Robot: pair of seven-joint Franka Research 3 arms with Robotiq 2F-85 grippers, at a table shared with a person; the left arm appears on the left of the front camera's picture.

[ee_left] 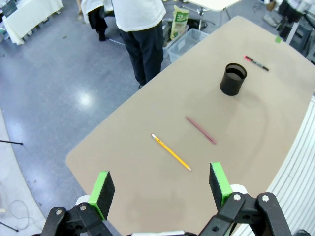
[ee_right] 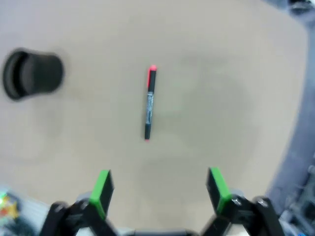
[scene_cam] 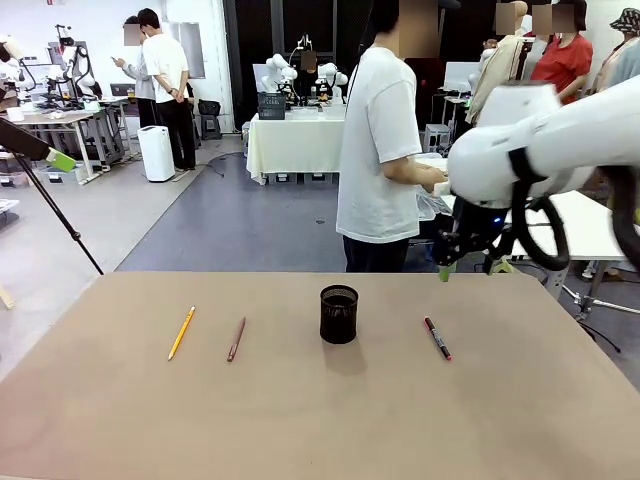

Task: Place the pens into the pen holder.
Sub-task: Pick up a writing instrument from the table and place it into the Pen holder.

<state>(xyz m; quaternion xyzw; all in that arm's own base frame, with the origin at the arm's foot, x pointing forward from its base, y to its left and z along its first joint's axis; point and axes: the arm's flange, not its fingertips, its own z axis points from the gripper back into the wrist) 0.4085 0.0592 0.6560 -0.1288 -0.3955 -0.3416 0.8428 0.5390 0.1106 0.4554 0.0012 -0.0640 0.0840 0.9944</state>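
Three pens lie on the tan table [scene_cam: 320, 420]: a yellow pencil-like pen [scene_cam: 181, 333], a red-brown pen [scene_cam: 236, 339] and a red-and-black pen [scene_cam: 437, 338]. Between the last two the black mesh pen holder [scene_cam: 339, 314] stands upright. My right gripper [scene_cam: 470, 268] hangs open above the table's far right part, over the red-and-black pen [ee_right: 149, 103], which lies ahead of the open right gripper [ee_right: 159, 191]. The holder [ee_right: 32, 73] is off to its left. My left gripper [ee_left: 160, 189] is open and high off the table's left end, with the yellow pen [ee_left: 171, 152], red-brown pen [ee_left: 200, 130] and holder [ee_left: 233, 79] beyond it.
A person in a white shirt [scene_cam: 380, 150] stands at the far side of the table, turned away. A clear plastic bin [ee_left: 189, 42] sits on the floor near that edge. A tripod leg [scene_cam: 60, 215] slants down at the left.
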